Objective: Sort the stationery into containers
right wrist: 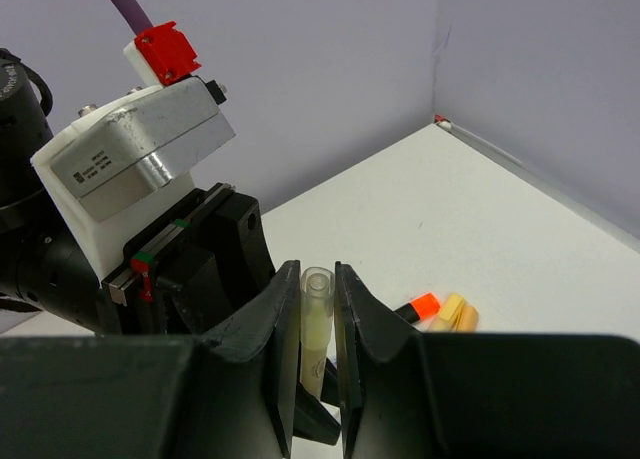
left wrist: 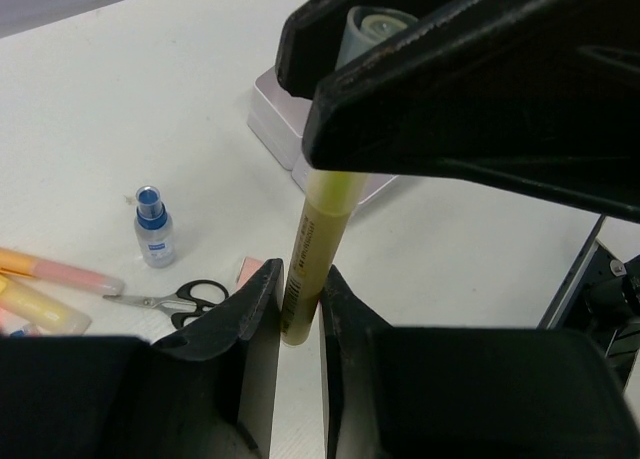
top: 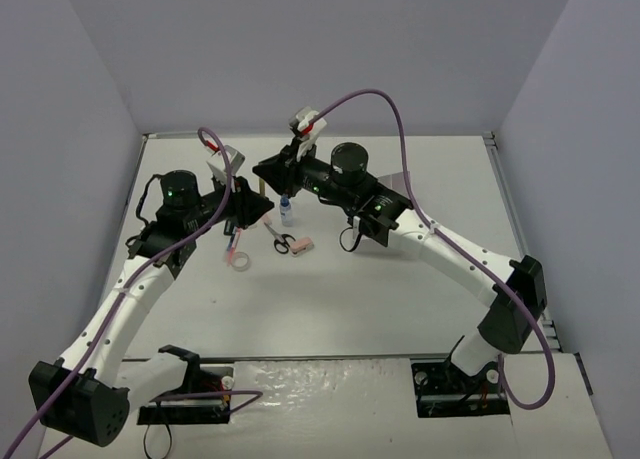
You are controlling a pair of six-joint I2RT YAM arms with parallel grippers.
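A yellow highlighter (left wrist: 318, 229) with a clear cap (right wrist: 317, 289) is held off the table between both grippers. My left gripper (left wrist: 300, 279) is shut on its lower barrel. My right gripper (right wrist: 317, 274) is shut on the capped end. In the top view the two grippers meet at the back middle of the table, left (top: 256, 203) and right (top: 272, 171). Below them lie a blue-capped bottle (left wrist: 153, 227), black-handled scissors (left wrist: 182, 299), a pink eraser (top: 302, 246), a tape ring (top: 240, 261) and other highlighters (right wrist: 440, 307). A corner of the white tray (left wrist: 272, 107) shows behind the right gripper.
Grey walls close in the table on three sides. More highlighters (left wrist: 55, 274) lie at the left edge of the left wrist view. The right arm (top: 440, 244) arches over the right half of the table, and purple cables loop above both arms.
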